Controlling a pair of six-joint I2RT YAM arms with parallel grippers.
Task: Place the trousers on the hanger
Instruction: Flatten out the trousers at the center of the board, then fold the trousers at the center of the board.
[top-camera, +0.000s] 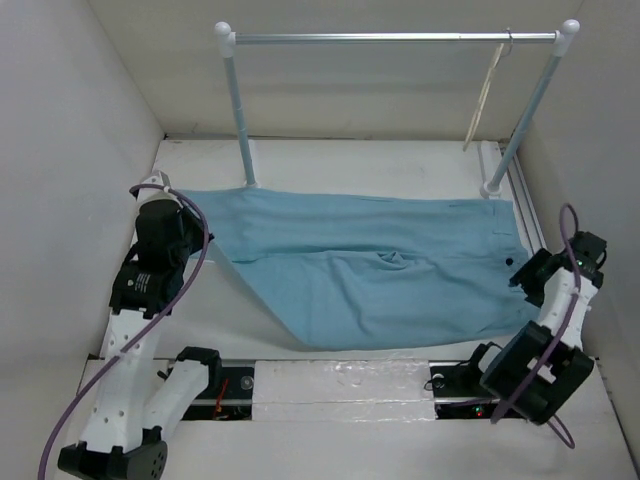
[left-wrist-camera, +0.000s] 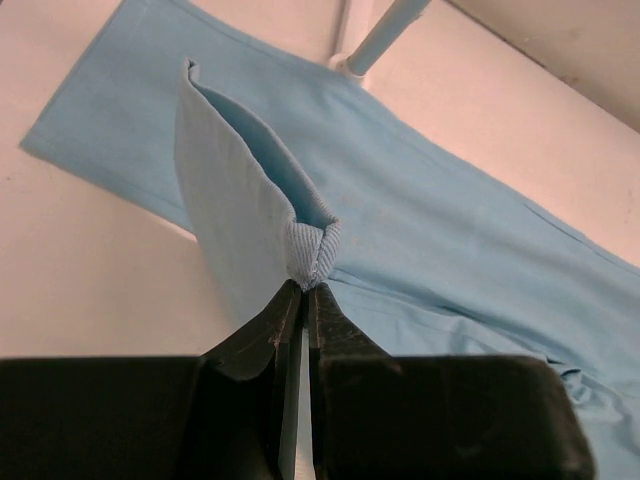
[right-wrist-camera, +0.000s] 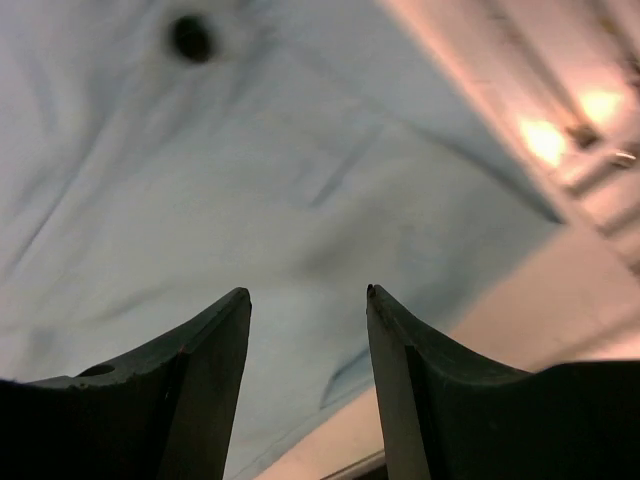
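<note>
In the left wrist view, the left gripper (left-wrist-camera: 303, 290) is pressed together on a raised fold at the hem of the trousers (left-wrist-camera: 450, 230), with the rest of the cloth lying on the desk (left-wrist-camera: 80, 270). In the right wrist view, the right gripper (right-wrist-camera: 308, 295) is spread with nothing between its fingers, just above the blue cloth near a dark button (right-wrist-camera: 190, 38). From above, the trousers lie flat across the desk, legs to the left and waistband to the right. The hanger (top-camera: 487, 95) hangs at the right end of the rail (top-camera: 400, 38), well apart from them.

Plain light blue trousers (top-camera: 370, 280), small dark button (right-wrist-camera: 190, 37) at three o'clock, cream hanger (top-camera: 485, 95) at one o'clock, silver rail (top-camera: 400, 38)
</note>
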